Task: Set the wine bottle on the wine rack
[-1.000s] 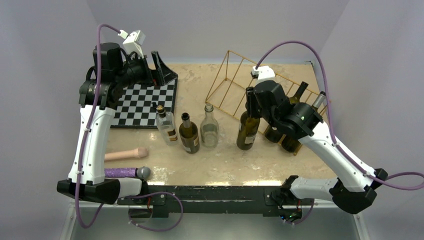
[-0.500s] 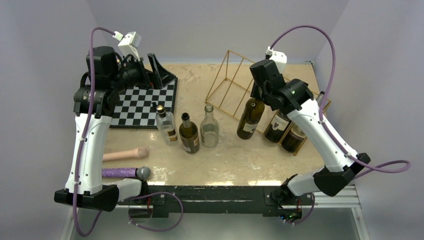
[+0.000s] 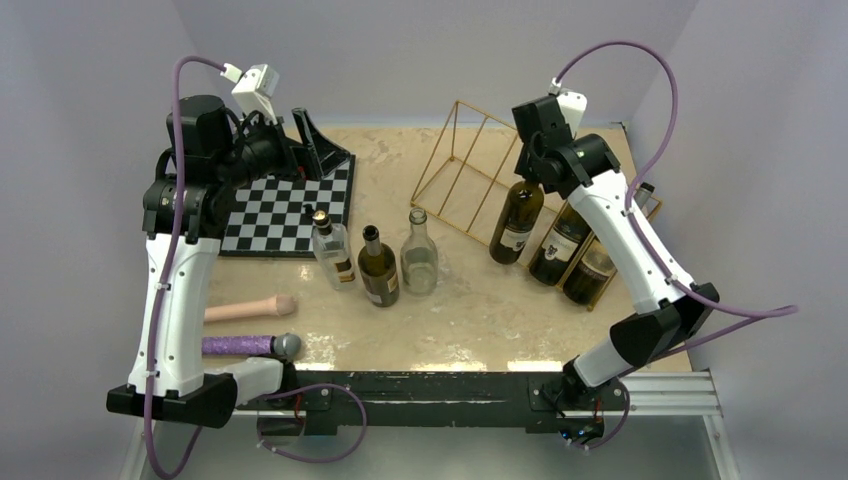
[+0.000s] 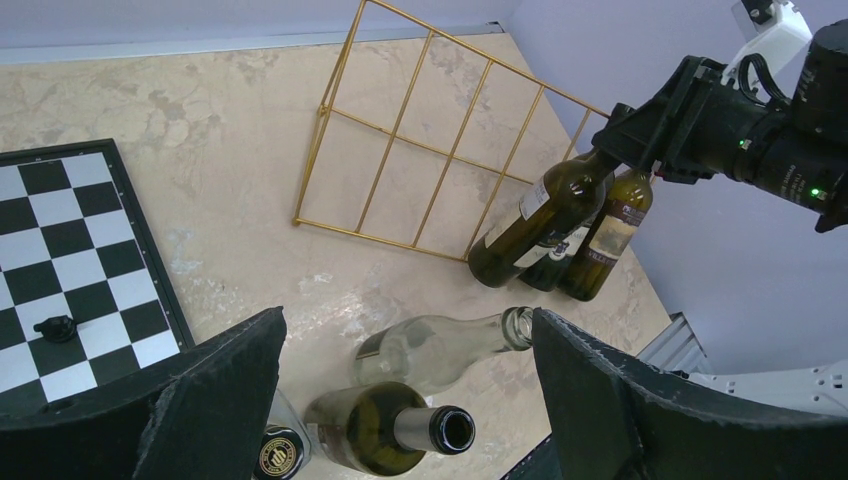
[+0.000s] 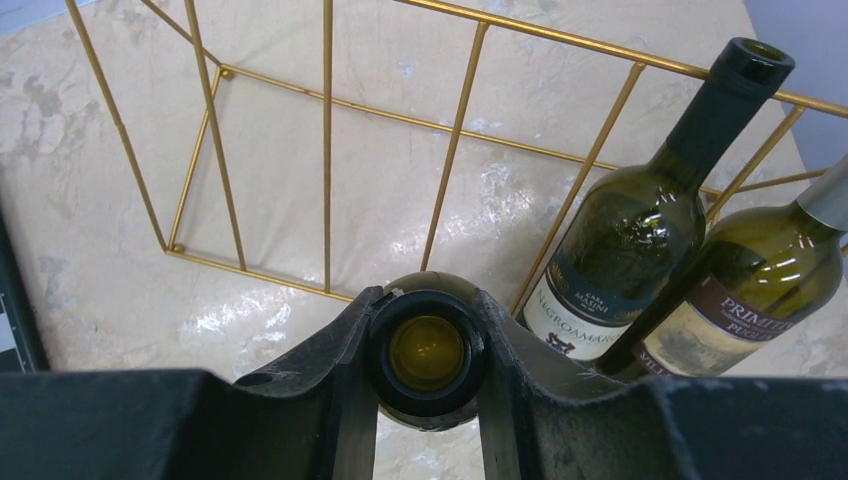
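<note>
My right gripper (image 3: 528, 182) (image 5: 427, 352) is shut on the neck of a dark green wine bottle (image 3: 517, 222) (image 5: 427, 350) and holds it tilted against the front of the gold wire wine rack (image 3: 470, 165) (image 5: 326, 140) (image 4: 420, 145). This bottle also shows in the left wrist view (image 4: 535, 215). Two dark bottles (image 3: 556, 245) (image 5: 625, 250) lean in the rack's right slots. My left gripper (image 3: 300, 150) (image 4: 400, 400) is open and empty, high above the checkered board (image 3: 285, 205).
Three upright bottles stand mid-table: a small clear one (image 3: 332, 250), a dark one (image 3: 378, 268) and a clear one (image 3: 419, 255). A beige rod (image 3: 250, 310) and a purple-handled tool (image 3: 250, 345) lie at front left. A black chess piece (image 4: 55, 327) sits on the board.
My right gripper has carried the green bottle back and to the right, up against the rack beside the two racked bottles. The left arm rose slightly.
</note>
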Controlling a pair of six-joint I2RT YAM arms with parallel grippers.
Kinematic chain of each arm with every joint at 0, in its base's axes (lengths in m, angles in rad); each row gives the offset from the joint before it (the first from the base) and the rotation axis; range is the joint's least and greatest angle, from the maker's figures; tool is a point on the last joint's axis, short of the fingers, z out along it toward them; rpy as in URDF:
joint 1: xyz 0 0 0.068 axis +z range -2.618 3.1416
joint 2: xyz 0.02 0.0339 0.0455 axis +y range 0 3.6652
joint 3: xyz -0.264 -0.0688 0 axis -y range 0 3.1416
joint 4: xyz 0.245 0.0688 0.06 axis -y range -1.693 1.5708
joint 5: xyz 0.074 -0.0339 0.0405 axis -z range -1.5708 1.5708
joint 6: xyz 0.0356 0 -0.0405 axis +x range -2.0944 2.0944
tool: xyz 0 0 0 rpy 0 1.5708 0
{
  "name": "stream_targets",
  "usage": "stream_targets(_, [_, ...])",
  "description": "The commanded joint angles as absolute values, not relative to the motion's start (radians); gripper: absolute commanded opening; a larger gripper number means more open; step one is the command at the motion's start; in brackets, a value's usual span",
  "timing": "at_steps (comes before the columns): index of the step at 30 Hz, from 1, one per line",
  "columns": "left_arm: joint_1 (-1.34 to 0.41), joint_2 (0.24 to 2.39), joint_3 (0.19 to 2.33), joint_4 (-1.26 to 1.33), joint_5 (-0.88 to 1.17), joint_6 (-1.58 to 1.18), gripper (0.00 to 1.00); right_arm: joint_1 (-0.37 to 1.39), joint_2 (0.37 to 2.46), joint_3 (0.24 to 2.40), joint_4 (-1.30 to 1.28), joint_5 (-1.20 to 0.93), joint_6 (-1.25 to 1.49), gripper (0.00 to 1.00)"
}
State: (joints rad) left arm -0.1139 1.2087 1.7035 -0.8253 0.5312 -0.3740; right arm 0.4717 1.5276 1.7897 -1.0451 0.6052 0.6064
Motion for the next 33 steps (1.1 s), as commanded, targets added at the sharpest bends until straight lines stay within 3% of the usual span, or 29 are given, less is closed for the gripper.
stream_targets(1, [-0.118, 1.180, 1.701, -0.802, 0.535, -0.358, 0.96, 0.442, 1.515, 1.842, -0.947, 0.614, 0.602, 0.00])
stream_targets(32, [-0.118, 1.210, 1.712, -0.821, 0.523, -0.357, 0.96, 0.282, 1.687, 1.790, -0.925, 0.464, 0.638, 0.00])
stream_targets(33, [-0.118, 1.210, 1.713, -0.820, 0.522, -0.357, 0.96, 0.274, 1.699, 1.797, -0.931, 0.456, 0.641, 0.05])
